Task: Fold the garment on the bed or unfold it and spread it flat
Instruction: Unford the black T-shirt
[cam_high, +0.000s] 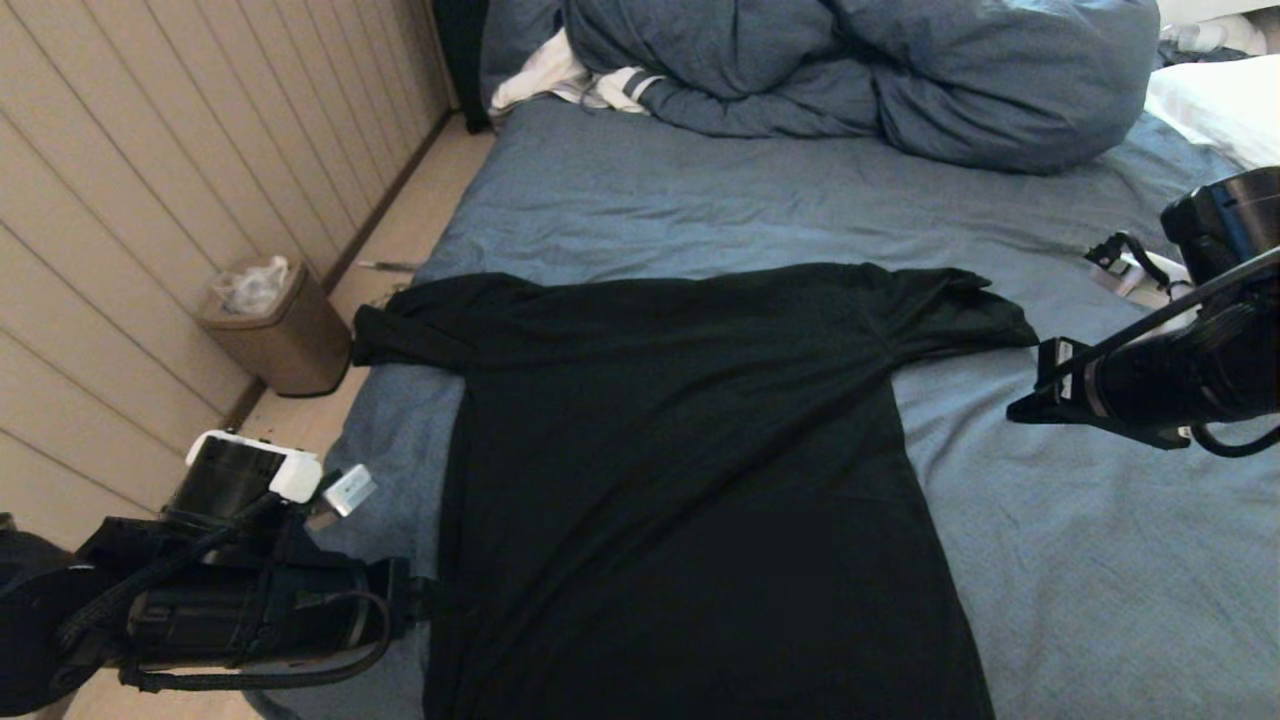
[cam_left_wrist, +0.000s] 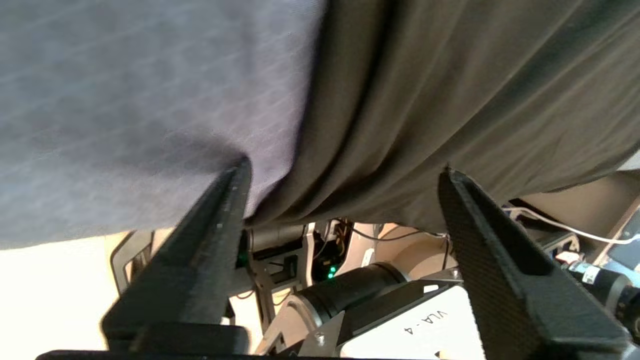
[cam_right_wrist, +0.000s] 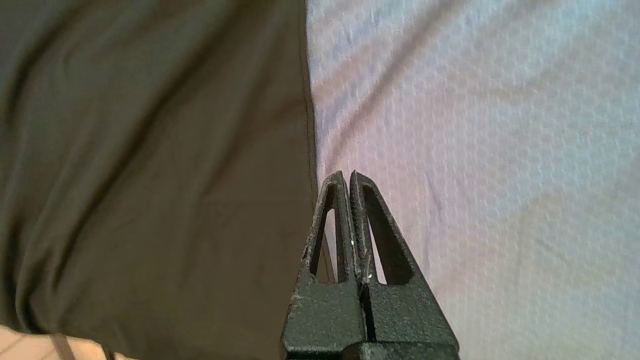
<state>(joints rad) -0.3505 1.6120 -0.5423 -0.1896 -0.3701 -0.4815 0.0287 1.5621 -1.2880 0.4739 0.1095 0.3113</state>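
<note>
garment (cam_high: 680, 460) plain side up, hem cut off, bed (cam_high: 1100, 560)

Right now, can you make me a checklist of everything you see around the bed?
Surface: bed with wrinkled blue sheet.
Job's things: black T-shirt spread flat, plain side up, bottom edge hanging off the bed's near edge.
Clutter: blue duvet, white striped cloth, white pillow at the far end.
Hands: left hand open at the shirt's left side edge; right hand shut, beside the shirt's edge.
Cables: black cables on both arms.
Surroundings: brown bin, panelled wall.
</note>
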